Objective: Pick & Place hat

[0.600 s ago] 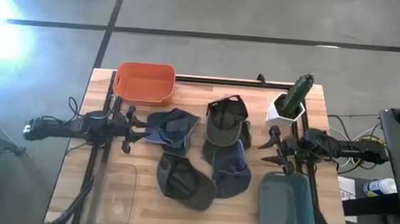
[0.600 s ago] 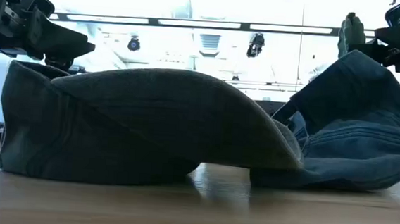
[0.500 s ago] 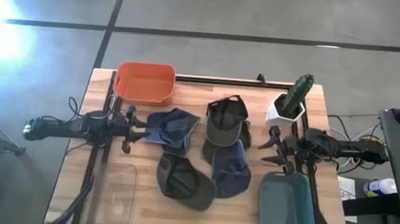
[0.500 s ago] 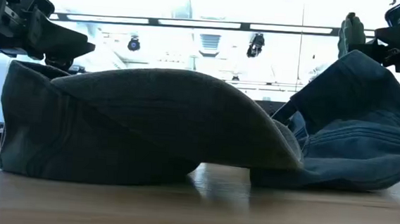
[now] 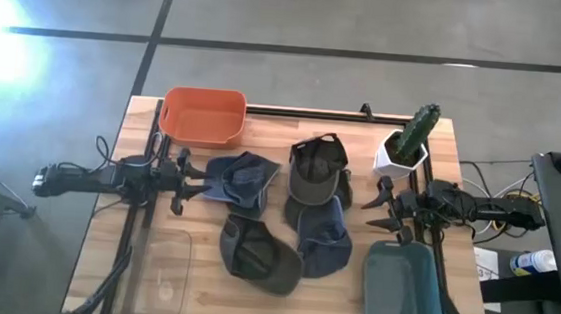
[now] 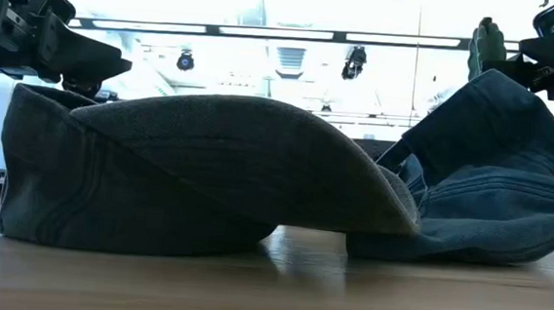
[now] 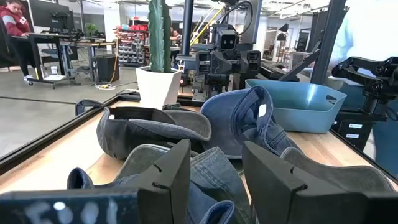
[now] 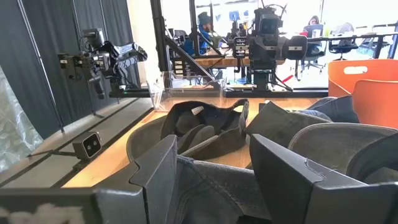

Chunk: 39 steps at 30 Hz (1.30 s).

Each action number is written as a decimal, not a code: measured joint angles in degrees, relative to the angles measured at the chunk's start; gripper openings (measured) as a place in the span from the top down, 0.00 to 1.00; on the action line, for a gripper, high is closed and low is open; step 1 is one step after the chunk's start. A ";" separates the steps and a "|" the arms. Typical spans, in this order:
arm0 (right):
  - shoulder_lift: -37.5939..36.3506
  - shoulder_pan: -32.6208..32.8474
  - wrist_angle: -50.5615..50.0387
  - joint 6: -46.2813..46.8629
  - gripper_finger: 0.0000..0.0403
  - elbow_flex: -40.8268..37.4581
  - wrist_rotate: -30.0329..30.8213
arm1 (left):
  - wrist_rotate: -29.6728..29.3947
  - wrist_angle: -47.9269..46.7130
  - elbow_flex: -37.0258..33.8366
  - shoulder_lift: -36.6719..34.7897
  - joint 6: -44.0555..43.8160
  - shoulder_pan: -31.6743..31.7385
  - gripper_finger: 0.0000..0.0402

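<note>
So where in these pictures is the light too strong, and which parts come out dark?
High view: bright glare on the floor at the upper left. Low view: the ceiling lights behind are washed out, so the dark grey cap shows almost as a silhouette. Left wrist view: the near cap is sharp.

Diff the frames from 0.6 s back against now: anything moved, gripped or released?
No visible change. The left gripper sits open beside the blue cap, and the right gripper sits open near the denim cap, neither holding anything. The olive cap, dark green cap, orange bin, teal bin and cactus pot lie as before.
</note>
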 joint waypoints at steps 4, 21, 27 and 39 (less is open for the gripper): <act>0.00 0.00 0.01 0.00 0.51 0.00 0.00 | -0.02 0.00 0.00 0.01 -0.02 0.00 0.65; -0.02 0.00 2.42 18.12 0.51 0.00 -0.02 | 0.00 0.00 0.00 0.00 -0.02 0.00 0.65; 0.00 0.00 2.12 43.46 0.51 0.01 0.74 | -0.02 0.00 0.00 0.00 0.00 0.00 0.65; 2.01 -0.37 11.35 56.40 0.51 0.11 26.50 | -0.02 0.00 0.00 0.00 -0.02 0.00 0.65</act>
